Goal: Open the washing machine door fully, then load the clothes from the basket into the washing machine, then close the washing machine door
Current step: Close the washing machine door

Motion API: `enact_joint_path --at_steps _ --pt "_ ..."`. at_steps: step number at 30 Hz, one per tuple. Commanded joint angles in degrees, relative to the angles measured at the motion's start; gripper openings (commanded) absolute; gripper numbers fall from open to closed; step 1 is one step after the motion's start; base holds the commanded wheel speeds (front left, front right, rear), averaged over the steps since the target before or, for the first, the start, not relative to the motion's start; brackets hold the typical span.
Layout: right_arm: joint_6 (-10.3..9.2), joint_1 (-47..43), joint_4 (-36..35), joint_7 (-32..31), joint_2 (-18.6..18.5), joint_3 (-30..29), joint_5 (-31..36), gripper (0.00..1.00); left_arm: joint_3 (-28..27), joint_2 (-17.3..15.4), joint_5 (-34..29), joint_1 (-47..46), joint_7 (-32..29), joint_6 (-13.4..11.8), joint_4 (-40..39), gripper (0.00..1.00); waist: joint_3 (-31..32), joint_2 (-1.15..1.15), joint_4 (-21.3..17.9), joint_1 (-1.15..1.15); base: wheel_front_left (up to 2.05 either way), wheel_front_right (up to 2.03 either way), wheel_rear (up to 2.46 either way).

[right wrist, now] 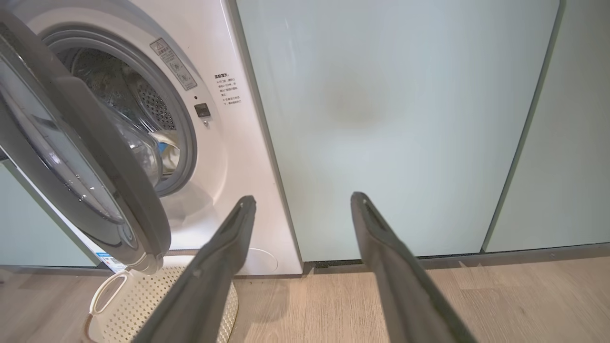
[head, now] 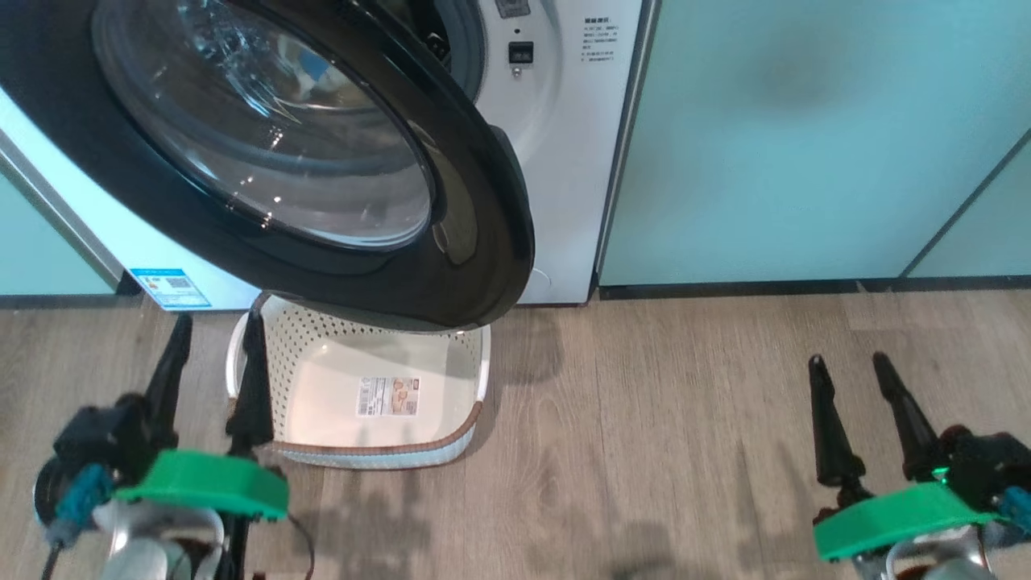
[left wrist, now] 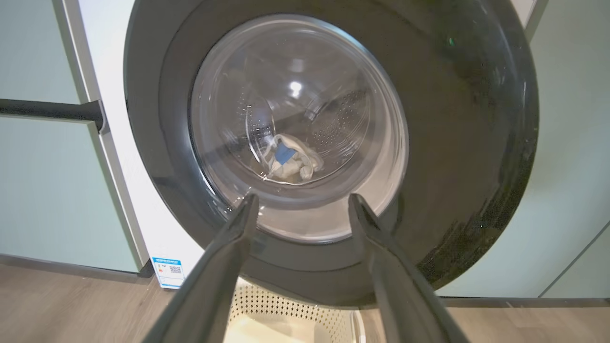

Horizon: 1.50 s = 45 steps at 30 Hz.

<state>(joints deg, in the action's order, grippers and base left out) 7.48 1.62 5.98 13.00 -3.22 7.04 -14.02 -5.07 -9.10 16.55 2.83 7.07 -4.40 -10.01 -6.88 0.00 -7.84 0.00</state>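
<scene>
The washing machine door (head: 483, 242) is hanging half open over the basket (head: 338, 354); the left gripper (head: 219, 322) and right gripper (head: 848, 358) are holding fingers spread.

White front-loading washing machine (head: 556, 161), round glossy black washing machine door (head: 274, 145) with bulging glass window standing partly open, pale yellow clothes (left wrist: 288, 162) with a blue patch lying low in the steel drum, cream perforated basket (head: 362, 354) on the floor under the door, label showing
</scene>
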Motion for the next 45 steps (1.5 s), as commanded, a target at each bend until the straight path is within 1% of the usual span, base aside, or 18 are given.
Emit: enact_joint_path --at_steps 1,4,7,23,24,25,30,34,39,45 --pt "0.01 0.2 -2.1 -0.5 -0.7 1.0 0.4 1.00 -1.8 -1.2 -0.7 -1.0 0.2 -0.6 -2.4 1.00 0.4 0.00 0.3 0.00 0.00 0.00 0.00" --pt "0.01 -0.6 -2.4 -0.9 -0.8 1.0 0.5 1.00 -1.6 -0.8 -1.8 1.6 0.2 -1.7 -2.6 1.00 1.0 0.00 0.5 0.00 0.00 0.00 0.00" --pt "0.01 -1.2 -2.9 -1.5 -1.0 1.0 0.6 1.00 -0.9 0.1 -1.7 3.4 0.4 -2.0 -2.6 1.00 1.4 0.00 0.7 0.00 0.00 0.00 0.00" --pt "0.01 -1.5 -3.8 -2.1 -0.8 1.0 0.6 1.00 -0.1 0.2 -1.5 3.8 0.4 -2.7 -1.8 1.00 1.5 0.00 0.0 0.00 0.00 0.00 0.00" --pt "0.01 -1.5 -3.8 -2.0 -0.7 0.8 0.4 0.76 0.0 0.2 -1.5 3.7 0.4 -2.7 -1.8 1.00 1.5 0.00 0.0 0.00 0.00 0.00 0.00" --pt "0.01 -1.6 -3.8 -2.0 -0.7 0.6 0.2 0.00 0.1 0.2 -1.5 3.7 0.4 -2.7 -1.8 1.00 1.5 0.00 0.1 0.00 0.00 0.00 0.00" --pt "0.01 -1.3 -4.1 -1.9 -0.5 0.6 -0.2 0.00 0.4 0.2 -1.6 3.6 0.4 -2.9 -1.8 1.00 1.3 0.00 0.4 0.00 0.00 0.00 0.00" --pt "0.01 -0.6 -3.8 -1.9 -0.8 0.5 -0.2 0.00 0.9 0.4 -1.6 3.1 0.4 -3.1 -1.6 1.00 1.0 0.00 1.5 0.00 0.00 0.00 0.00" --pt "0.01 1.5 -2.5 -1.6 -1.7 1.4 -0.8 0.00 1.8 0.7 -1.8 2.3 0.8 -3.1 -1.1 1.00 0.6 0.00 4.0 0.00 0.00 0.00 0.00" --pt "0.01 6.1 0.4 -0.8 -2.7 2.6 -1.6 0.00 3.3 0.9 -1.9 0.9 1.0 -2.7 -0.4 1.00 -0.1 0.00 8.1 0.00 0.00 0.00 0.00"
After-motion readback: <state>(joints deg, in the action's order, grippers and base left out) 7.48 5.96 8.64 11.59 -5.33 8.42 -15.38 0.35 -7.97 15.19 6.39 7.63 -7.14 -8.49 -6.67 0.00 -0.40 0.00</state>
